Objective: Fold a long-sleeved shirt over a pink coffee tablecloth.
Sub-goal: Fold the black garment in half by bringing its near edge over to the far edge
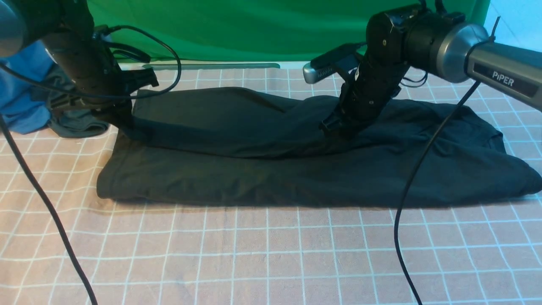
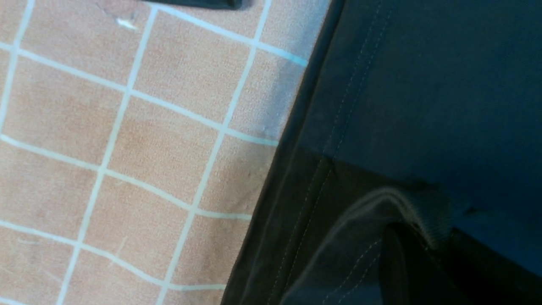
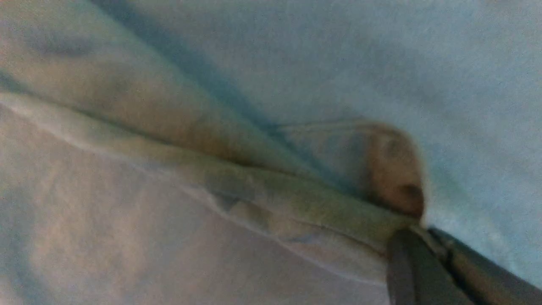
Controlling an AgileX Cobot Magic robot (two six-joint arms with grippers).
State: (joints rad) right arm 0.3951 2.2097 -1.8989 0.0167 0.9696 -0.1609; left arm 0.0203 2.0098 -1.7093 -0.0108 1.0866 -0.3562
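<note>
— While the shirt [image 1: 296, 173] lies folded lengthwise across the far half of the tablecloth [image 1: 271, 254], what do your grippers hold?
— Your left gripper [image 1: 120, 123] clamps its hem at the left end; your right gripper [image 1: 336, 127] pinches a fold mid-shirt, jaws closed.

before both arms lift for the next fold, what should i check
1. left jaws shut on the long-sleeved shirt edge: ok
2. right jaws pinching a shirt fold: ok
3. shirt lying on the pink tablecloth: ok
4. right arm's cable clear of the shirt: cannot tell, it hangs across it in the front view
5. grey-green garment clear of the left grip: cannot tell
</note>
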